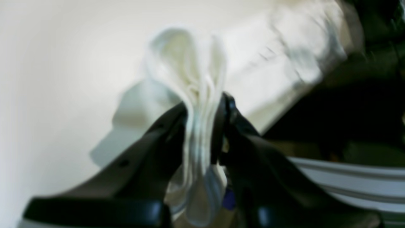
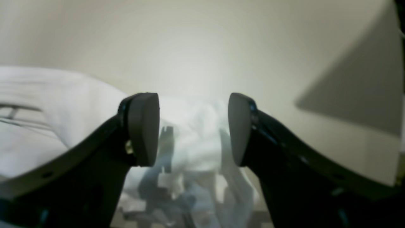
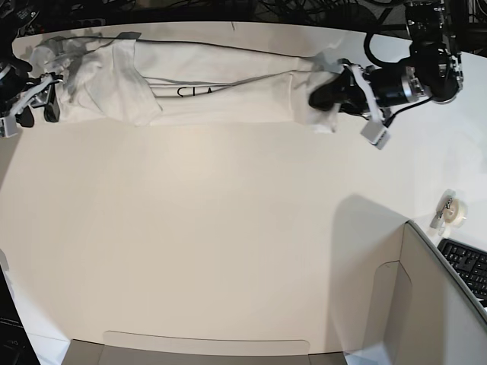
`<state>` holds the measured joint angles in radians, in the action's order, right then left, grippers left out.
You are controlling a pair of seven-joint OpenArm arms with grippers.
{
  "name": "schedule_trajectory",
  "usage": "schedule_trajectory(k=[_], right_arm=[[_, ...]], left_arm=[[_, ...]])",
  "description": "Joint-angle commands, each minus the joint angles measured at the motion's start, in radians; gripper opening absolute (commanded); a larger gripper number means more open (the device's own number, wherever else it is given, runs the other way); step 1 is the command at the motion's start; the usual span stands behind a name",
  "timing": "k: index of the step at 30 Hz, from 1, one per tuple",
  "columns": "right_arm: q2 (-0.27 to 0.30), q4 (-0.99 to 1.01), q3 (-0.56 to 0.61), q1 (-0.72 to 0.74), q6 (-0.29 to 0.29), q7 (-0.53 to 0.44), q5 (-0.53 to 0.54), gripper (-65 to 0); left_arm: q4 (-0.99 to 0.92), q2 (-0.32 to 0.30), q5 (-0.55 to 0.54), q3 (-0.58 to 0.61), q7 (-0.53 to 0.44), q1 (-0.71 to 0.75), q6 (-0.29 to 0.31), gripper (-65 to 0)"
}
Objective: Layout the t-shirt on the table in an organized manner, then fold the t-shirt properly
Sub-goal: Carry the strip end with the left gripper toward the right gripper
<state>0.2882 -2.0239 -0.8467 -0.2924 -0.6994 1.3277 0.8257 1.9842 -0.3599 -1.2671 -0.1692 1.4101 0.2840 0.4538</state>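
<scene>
**A:** Where's the shirt [image 3: 205,87] right now?

**B:** You've got it stretched into a long band along the far edge of the table [image 3: 228,243], running left to right in the base view. It's bunched and rolled, not flat. The left end is a thicker wad with a flap folded over it. Some dark print lettering shows mid-band, too small to read.

**A:** Left gripper [image 1: 202,104]?

**B:** Clenched on the shirt. Your left wrist view shows a pinched wad of white cloth squeezed between the two black fingers [image 1: 164,126], fabric sticking out both above and below the pinch. In the base view that arm sits at the right end of the band, at the cloth's tip. The picture is blurred, so you won't get finer detail.

**A:** Right gripper [image 2: 193,126]?

**B:** Released. Jaws stand wide apart, pads [image 2: 144,126] clear of each other, with crumpled shirt visible through the gap beyond them. Nothing is held between them. In the base view it's at the far-left end, just beside the wadded end of the shirt; I can't tell you whether it touches the cloth.

**A:** Anything else on the table?

**B:** A small tape roll [image 3: 454,213] near the right edge, well apart from the shirt. A keyboard [image 3: 468,266] shows behind the grey panel [image 3: 426,304] at the near right.
</scene>
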Motion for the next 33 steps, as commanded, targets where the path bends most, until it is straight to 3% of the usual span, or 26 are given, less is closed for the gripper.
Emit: schedule_trajectory(k=[1, 6, 11, 21, 33], right_arm=[[0.023, -0.014, -0.039, -0.006, 0.001, -0.018, 0.014, -30.8], [0.024, -0.014, -0.164, -0.060, 0.001, -0.018, 0.014, -30.8], [0.024, -0.014, -0.222, -0.095, 0.001, -0.018, 0.014, -30.8], [0.018, -0.013, -0.247, -0.143, 0.001, -0.018, 0.014, -30.8], [0.013, -0.011, -0.236, -0.143, 0.001, -0.018, 0.014, -30.8]], left_arm=[[0.022, -0.003, -0.026, 0.035, -0.014, -0.010, 0.003, -65.0], [0.020, 0.054, -0.019, 0.265, -0.014, -0.048, 0.003, -65.0], [0.017, 0.114, -0.015, 0.383, -0.014, -0.136, 0.001, -65.0], [-0.053, 0.220, -0.013, 0.440, -0.014, -0.231, 0.001, -65.0], [-0.104, 0.226, 0.016, 0.460, -0.014, -0.269, 0.001, -65.0]])
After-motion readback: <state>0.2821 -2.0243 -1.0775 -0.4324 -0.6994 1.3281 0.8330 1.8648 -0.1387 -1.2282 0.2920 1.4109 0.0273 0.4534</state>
